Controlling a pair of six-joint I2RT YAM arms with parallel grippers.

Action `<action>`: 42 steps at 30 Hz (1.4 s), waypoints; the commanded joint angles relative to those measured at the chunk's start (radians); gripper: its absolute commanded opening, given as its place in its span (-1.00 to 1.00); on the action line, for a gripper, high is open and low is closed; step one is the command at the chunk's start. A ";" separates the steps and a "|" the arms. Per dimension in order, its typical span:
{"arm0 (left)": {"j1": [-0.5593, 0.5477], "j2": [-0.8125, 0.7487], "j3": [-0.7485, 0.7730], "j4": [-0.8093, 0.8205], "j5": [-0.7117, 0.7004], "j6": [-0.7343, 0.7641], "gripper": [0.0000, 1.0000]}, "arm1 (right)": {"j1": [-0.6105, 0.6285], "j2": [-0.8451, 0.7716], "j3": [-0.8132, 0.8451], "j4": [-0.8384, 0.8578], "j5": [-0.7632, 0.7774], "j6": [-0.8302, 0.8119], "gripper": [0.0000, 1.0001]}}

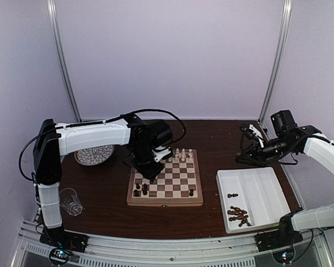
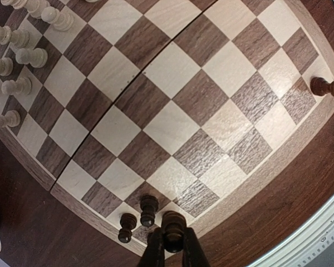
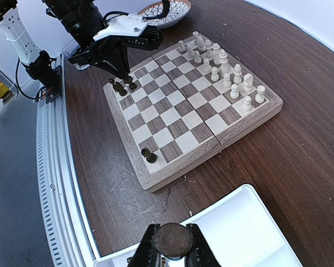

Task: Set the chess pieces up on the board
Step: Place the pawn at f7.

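Observation:
The board [image 1: 165, 201] lies at the table's middle. Cream chess pieces [image 1: 181, 155] fill its far rows. Dark pieces [image 1: 141, 191] stand at its near left corner, and one [image 1: 191, 192] at the near right. My left gripper [image 1: 153, 177] hangs over that left corner. In the left wrist view, the left gripper [image 2: 174, 236] is shut on a dark piece [image 2: 173, 221] beside two standing ones [image 2: 148, 209]. My right gripper [image 1: 248, 156] hovers over the tray's far left corner. There the right gripper [image 3: 173, 231] is shut on a dark piece [image 3: 172, 243], round base facing the camera.
A white divided tray [image 1: 264, 183] right of the board holds several loose dark pieces [image 1: 239, 216]. A patterned plate [image 1: 94, 154] sits at the far left and a glass [image 1: 71, 201] at the near left. A metal rail [image 1: 172, 245] borders the near edge.

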 commanded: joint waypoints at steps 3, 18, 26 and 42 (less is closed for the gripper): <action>0.005 0.016 -0.014 0.045 -0.025 0.001 -1.00 | -0.004 -0.006 -0.010 0.005 0.007 -0.012 -0.78; 0.005 -0.019 -0.172 0.224 0.008 -0.078 -1.00 | -0.004 0.007 -0.009 0.002 -0.001 -0.015 -0.78; 0.004 -0.020 -0.182 0.244 -0.006 -0.078 -0.99 | -0.005 0.009 -0.009 0.001 -0.003 -0.015 -0.78; 0.005 -0.032 -0.200 0.252 -0.012 -0.083 -0.65 | -0.004 0.013 -0.009 -0.001 -0.009 -0.016 -0.77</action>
